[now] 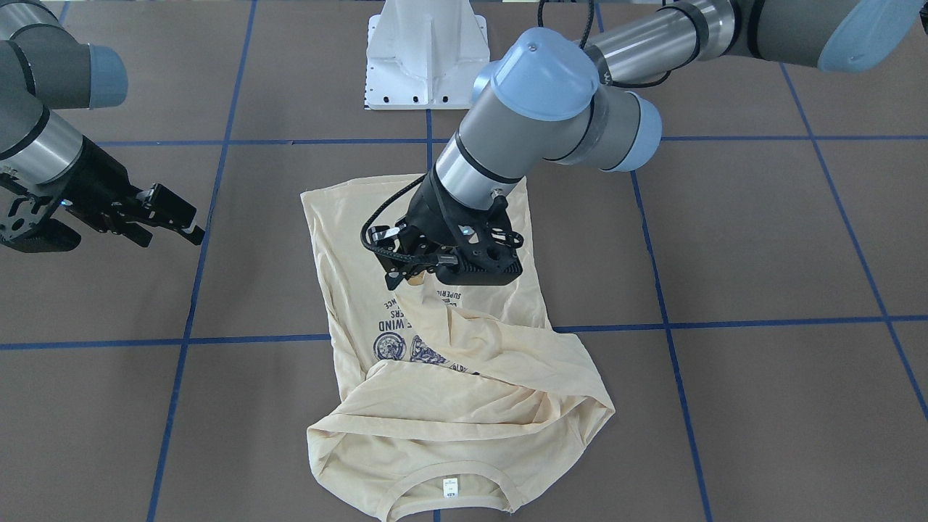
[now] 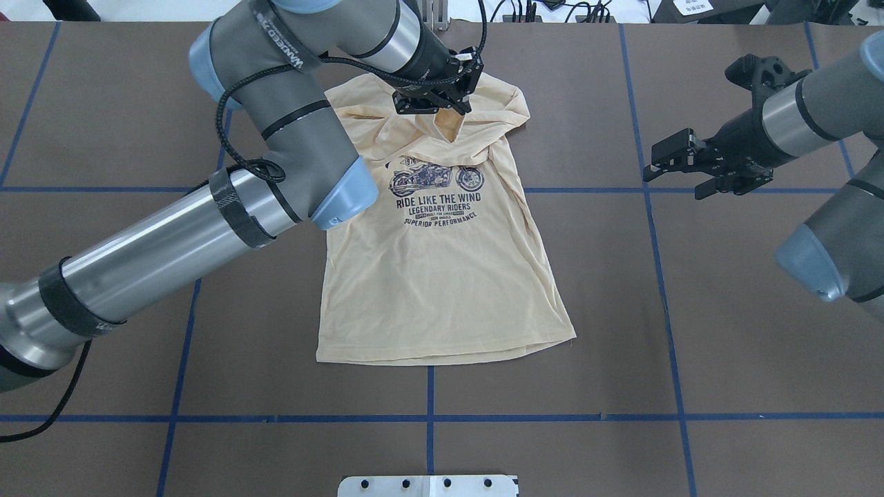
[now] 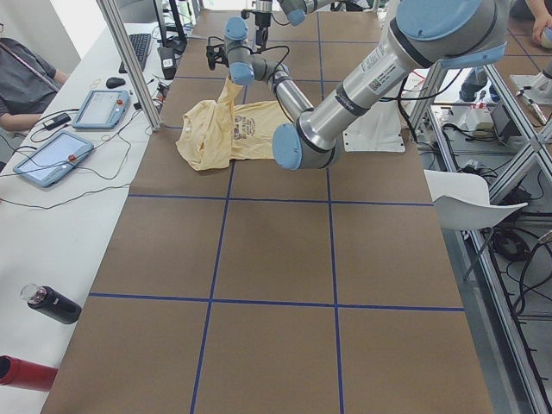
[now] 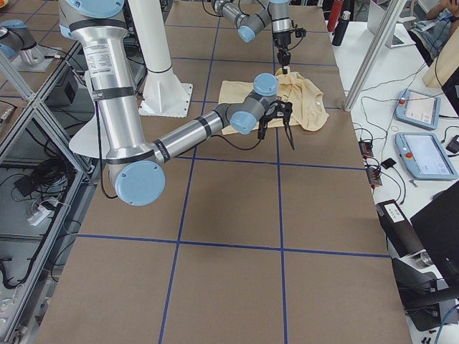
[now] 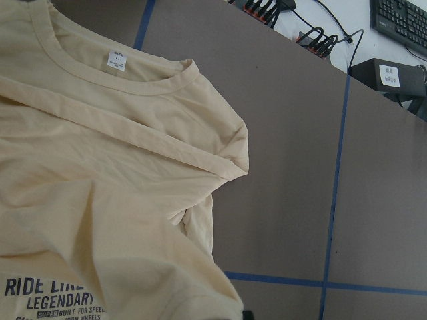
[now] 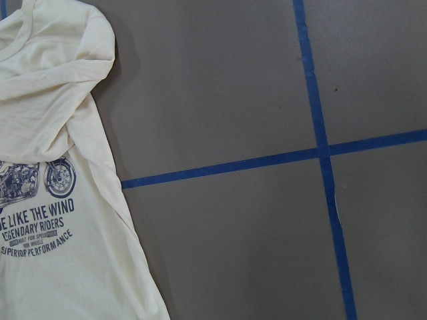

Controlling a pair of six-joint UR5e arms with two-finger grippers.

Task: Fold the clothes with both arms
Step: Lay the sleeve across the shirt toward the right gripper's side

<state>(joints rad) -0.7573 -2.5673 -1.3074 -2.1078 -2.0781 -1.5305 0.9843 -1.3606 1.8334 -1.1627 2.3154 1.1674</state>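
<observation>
Brown board covers the table (image 2: pixel 725 331), and blue tape lines (image 2: pixel 552 417) divide it into large squares. A cream T-shirt (image 2: pixel 442 283) lies across the middle with its navy motorcycle print (image 2: pixel 436 200) facing up. Its hem is toward the robot and lies flat. The ribbed neck (image 1: pixel 449 475), with a small white label (image 1: pixel 449 487), is on the far side. That far half is bunched, and loose folds overlap the top of the print.

The left arm reaches across the shirt, and the left tool (image 2: pixel 447 114) is clamped on a pinch of fabric just beyond the print. The cloth rises in a tall fold to the tool's tips. The right tool (image 2: pixel 675 176) hangs above bare table, well apart from the shirt's side edge, with its fingers spread and nothing between them. A white pedestal (image 1: pixel 426 54) stands at the robot's edge of the table.
</observation>
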